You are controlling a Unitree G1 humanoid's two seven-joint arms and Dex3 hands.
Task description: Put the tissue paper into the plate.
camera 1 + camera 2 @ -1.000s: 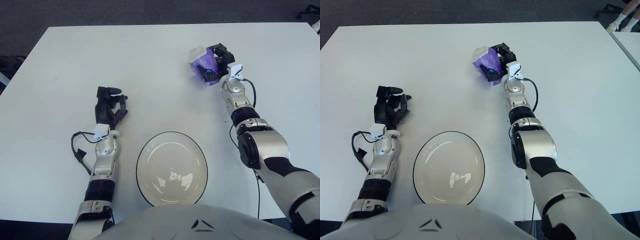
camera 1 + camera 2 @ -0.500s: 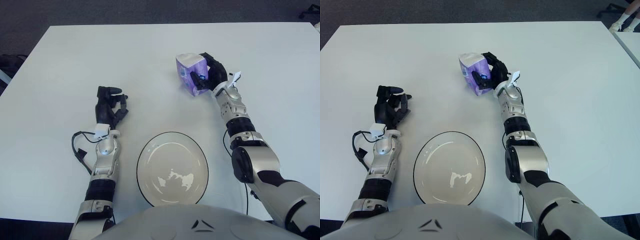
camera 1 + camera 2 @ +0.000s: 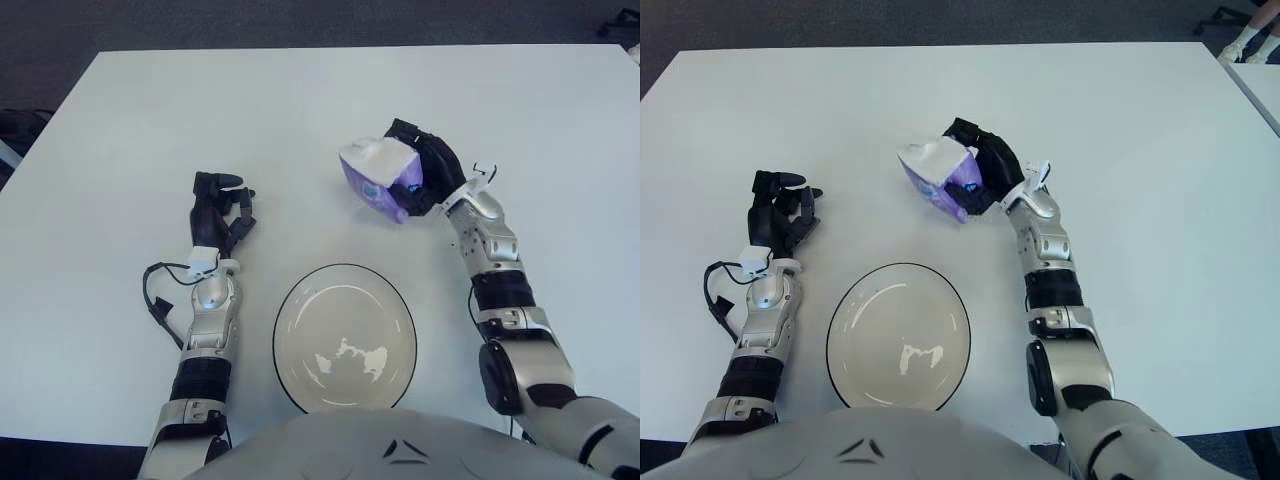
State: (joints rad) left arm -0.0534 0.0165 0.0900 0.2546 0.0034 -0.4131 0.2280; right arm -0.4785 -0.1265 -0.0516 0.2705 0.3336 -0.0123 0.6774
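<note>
My right hand (image 3: 420, 180) is shut on a purple and white tissue pack (image 3: 377, 178) and holds it above the table, beyond and a little right of the plate. It also shows in the right eye view (image 3: 940, 177). The plate (image 3: 344, 337) is round, clear-white with a dark rim, and lies empty near the table's front edge. My left hand (image 3: 218, 212) rests idle on the table to the left of the plate, fingers curled and holding nothing.
The white table (image 3: 300, 110) stretches wide behind the hands. A black cable (image 3: 158, 300) loops beside my left wrist. Dark floor lies beyond the table's far edge.
My right hand has carried the tissue pack from the far right of the table toward me and leftward, closer to the plate. The left hand has not moved.
</note>
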